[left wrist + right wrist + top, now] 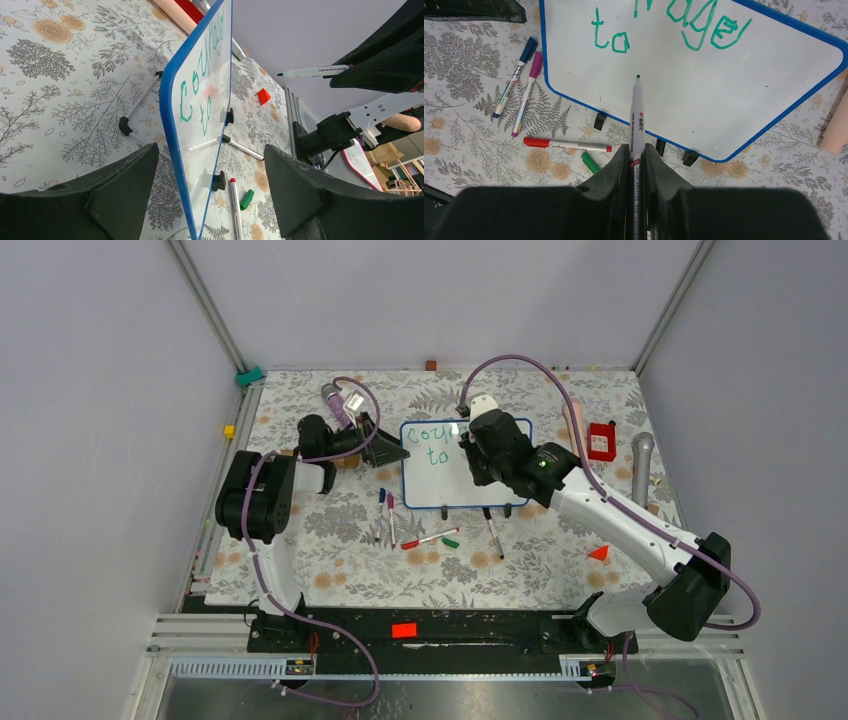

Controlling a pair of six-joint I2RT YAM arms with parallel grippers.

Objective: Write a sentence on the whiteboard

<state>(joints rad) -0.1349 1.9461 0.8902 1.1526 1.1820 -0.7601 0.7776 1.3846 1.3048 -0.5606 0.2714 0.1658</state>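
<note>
Now: R end effector (636,149) tight on marker (637,107) over whiteboard (724,90); L end effector (210,155) wide apart, astride its edge.

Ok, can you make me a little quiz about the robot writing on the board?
1. True or false: the right fingers are pinching a marker that points at the whiteboard.
2. Which green words can be read on the whiteboard?
A) "courage to"
B) "hello world"
C) none at all
3. Fill in the blank: the loose cap lying next to the red-capped marker is ____.

Key: 1 true; 2 A; 3 green.
</note>
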